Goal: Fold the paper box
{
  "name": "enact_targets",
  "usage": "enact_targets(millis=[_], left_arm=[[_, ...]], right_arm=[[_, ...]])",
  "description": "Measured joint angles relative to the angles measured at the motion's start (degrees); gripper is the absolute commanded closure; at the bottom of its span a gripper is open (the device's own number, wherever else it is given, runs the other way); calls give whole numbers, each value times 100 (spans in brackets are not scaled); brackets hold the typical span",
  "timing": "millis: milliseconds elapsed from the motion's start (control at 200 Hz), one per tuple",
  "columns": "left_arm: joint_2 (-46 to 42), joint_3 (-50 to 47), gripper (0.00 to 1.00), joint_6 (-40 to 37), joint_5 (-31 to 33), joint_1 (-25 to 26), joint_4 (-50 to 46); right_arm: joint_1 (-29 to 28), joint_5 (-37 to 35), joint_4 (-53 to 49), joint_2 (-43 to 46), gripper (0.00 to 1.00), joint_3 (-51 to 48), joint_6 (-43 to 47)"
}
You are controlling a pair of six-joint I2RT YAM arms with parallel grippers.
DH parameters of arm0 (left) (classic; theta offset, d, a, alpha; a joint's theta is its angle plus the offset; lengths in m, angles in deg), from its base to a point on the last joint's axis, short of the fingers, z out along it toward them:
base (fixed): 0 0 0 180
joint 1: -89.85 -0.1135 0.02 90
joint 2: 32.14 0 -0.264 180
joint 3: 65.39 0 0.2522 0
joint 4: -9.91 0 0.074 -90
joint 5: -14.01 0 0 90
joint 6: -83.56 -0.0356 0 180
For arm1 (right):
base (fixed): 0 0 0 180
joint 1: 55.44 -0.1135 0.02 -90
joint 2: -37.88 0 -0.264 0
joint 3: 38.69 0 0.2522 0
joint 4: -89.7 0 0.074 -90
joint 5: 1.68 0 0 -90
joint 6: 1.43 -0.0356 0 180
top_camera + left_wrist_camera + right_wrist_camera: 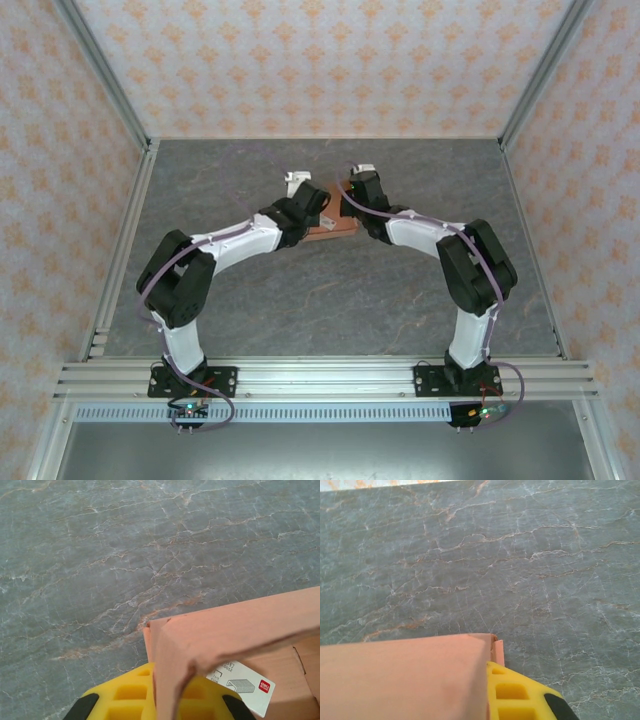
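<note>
Firmly closed, left gripper (167,700) and right gripper (348,200) each pinch the paper box (225,625).

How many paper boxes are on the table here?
1. The paper box sits centrally, gripped by the left hand and right hand, which partly hide it.

place: robot lab cell | signs: aluminium-profile frame (320,375) — patterned walls (320,60), grey marbled tabletop (330,300)
</note>
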Motion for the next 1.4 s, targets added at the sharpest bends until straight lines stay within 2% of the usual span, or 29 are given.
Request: enact_targets(millis=[385, 1101, 1396], left_arm=[[98, -540, 100, 557, 953, 457, 732], [111, -225, 100, 1204, 857, 363, 435], [111, -957, 100, 1198, 1189, 570, 1344]], right_arm=[[-72, -136, 828, 0, 98, -514, -24], [-81, -155, 787, 61, 99, -544, 39], [-109, -160, 896, 114, 98, -693, 190]])
